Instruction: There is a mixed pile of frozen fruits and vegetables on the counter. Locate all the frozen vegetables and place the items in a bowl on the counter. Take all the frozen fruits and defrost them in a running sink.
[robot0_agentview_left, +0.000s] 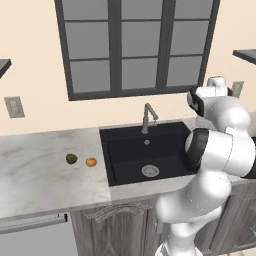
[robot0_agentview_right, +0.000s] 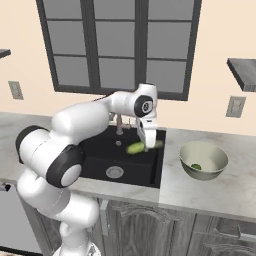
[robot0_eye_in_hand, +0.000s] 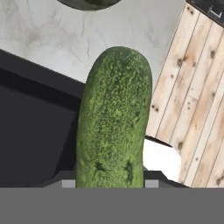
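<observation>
The gripper (robot0_agentview_right: 146, 145) is clamped on a long, pebbly green cucumber (robot0_agentview_right: 144, 146), held level above the black sink (robot0_agentview_right: 122, 162), near its right edge. Right of the sink, a pale grey-green bowl (robot0_agentview_right: 215, 156) holding a small dark green piece (robot0_agentview_right: 196, 167) sits on the marbled counter (robot0_agentview_right: 200, 192); left of it lie an olive-brown ball (robot0_agentview_left: 71, 159) and an orange ball (robot0_agentview_left: 91, 162), under a dark-framed window (robot0_agentview_left: 135, 45).

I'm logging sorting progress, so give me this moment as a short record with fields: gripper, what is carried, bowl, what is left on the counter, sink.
gripper: the gripper is shut on the cucumber, above the right part of the sink
cucumber: roughly level in the right base view, not yet over the bowl
bowl: on the counter right of the sink, with a small dark green piece inside
left of sink: olive-brown ball and orange ball, side by side, apart
sink: basin bare around the drain; no water seen at the faucet
</observation>
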